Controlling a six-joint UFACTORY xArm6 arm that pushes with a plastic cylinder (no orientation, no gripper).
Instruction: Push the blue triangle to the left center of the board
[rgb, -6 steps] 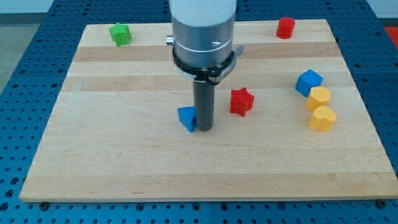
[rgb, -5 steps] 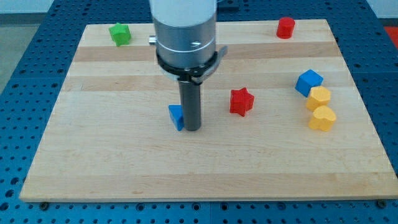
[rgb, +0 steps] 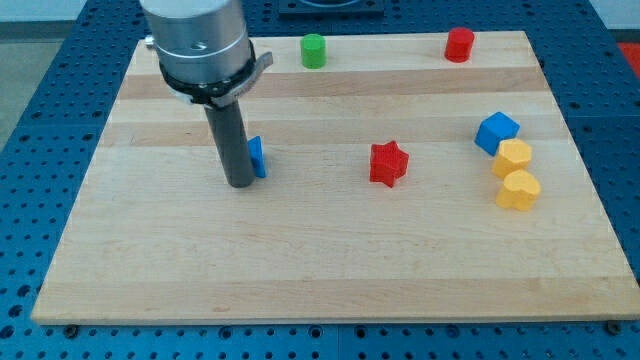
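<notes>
Rod tip: my tip (rgb: 239, 183) rests on the wooden board (rgb: 300, 280), left of the board's middle. There is no pincer on this arm, only the straight dark rod, so nothing opens, closes or grips. The blue triangle (rgb: 257, 156) sits just to the right of my tip and a little toward the view's top, pressed against the rod's right side; most of it is hidden behind the rod, so only a narrow blue sliver shows and its shape can barely be made out. It lies left of the board's centre line, about halfway between the board's top and bottom edges, and short of the left edge.

Well to the right of my tip, at nearly the same height, stands a red star (rgb: 389, 163), apart from everything else. Far right of my tip, a blue cube (rgb: 496, 131) touches a yellow block (rgb: 513, 157), and a second yellow block (rgb: 519, 189) sits just below that one, the three forming a short line slanting down the board's right side.

Above my tip and to its right, near the board's top edge, is a green cylinder (rgb: 314, 50). Farther right along that same edge stands a red cylinder (rgb: 459, 44)
</notes>
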